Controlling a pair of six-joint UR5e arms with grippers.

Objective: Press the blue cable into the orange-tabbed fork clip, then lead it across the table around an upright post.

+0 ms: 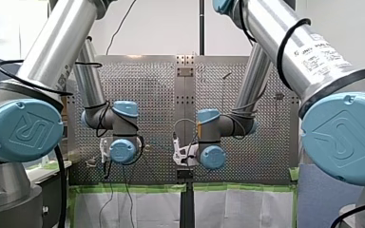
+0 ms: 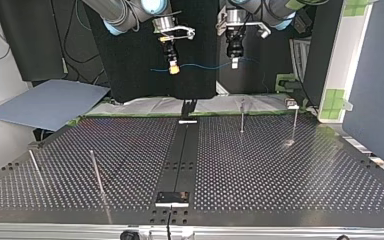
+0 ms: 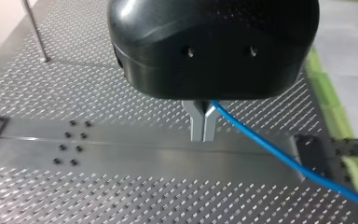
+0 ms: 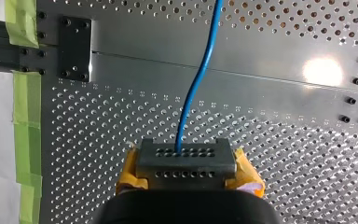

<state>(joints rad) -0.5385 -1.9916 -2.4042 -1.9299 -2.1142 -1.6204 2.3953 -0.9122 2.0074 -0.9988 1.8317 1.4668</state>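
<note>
- Left claw [image 3: 203, 136]: metal fingers together, clamped on the blue cable [image 3: 270, 151]. The cable leaves from between them and trails off to one side above the desk [image 3: 121, 196].
- Right claw [image 4: 186, 163]: yellow pads pinched on the same cable, which comes out from between the pads and runs ahead in a soft S-curve.
- Top view: both claws are held in the air above the far part of the desk, side by side and apart. The right claw [image 2: 173, 67] is at the view's left, the left claw [image 2: 234, 62] at its right.
- Blue cable [image 2: 205, 65]: strung between the two claws, clear of the desk and a little slack. A short end sticks out past each claw.
- Upright posts: one post [image 2: 242, 116] and a second post [image 2: 294, 125] stand far right; two more [image 2: 97, 172] stand near left. The cable touches none of them.
- Green tape [image 4: 25, 116] lines the desk edge beside the right claw.
</note>
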